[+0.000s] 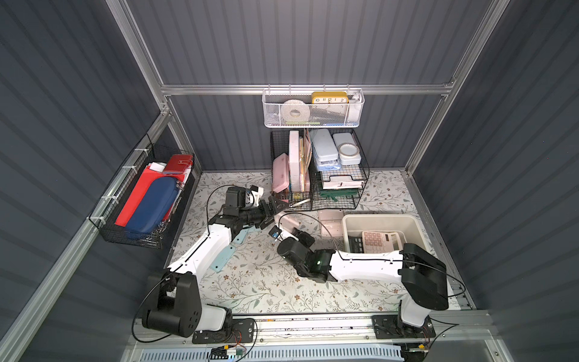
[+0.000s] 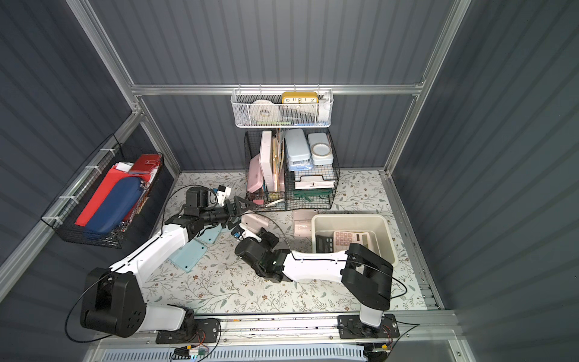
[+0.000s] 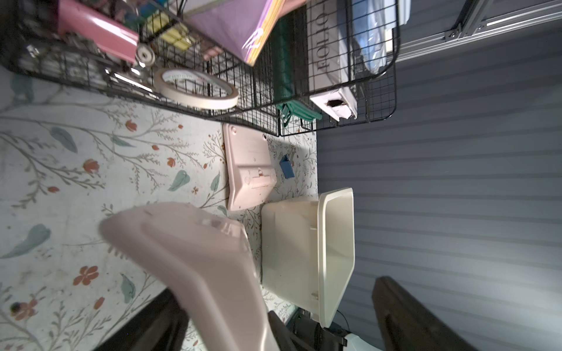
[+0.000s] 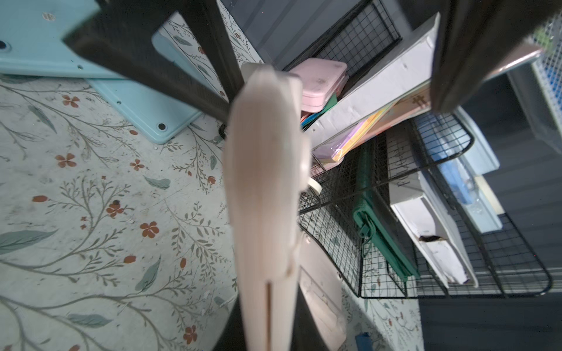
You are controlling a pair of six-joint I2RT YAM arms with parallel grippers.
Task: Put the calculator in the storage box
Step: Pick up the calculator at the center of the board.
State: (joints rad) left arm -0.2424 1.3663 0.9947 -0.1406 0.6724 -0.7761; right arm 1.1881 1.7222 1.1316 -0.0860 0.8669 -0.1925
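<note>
Pale pink calculator (image 3: pixel 197 258); cream-beige storage box (image 1: pixel 380 216); floral table (image 1: pixel 266 291); black wire organizer (image 1: pixel 344 203).

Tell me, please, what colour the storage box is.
The storage box is plain cream-beige, shown best in a top view.

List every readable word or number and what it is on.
"10 11 12 1 2": yellow clock in the white mesh basket.
"FOLIO": white cardboard box in the black wire basket.
Unreadable: keys of the pink-keyed calculator in the cream-beige plastic storage box; tape roll print.
</note>
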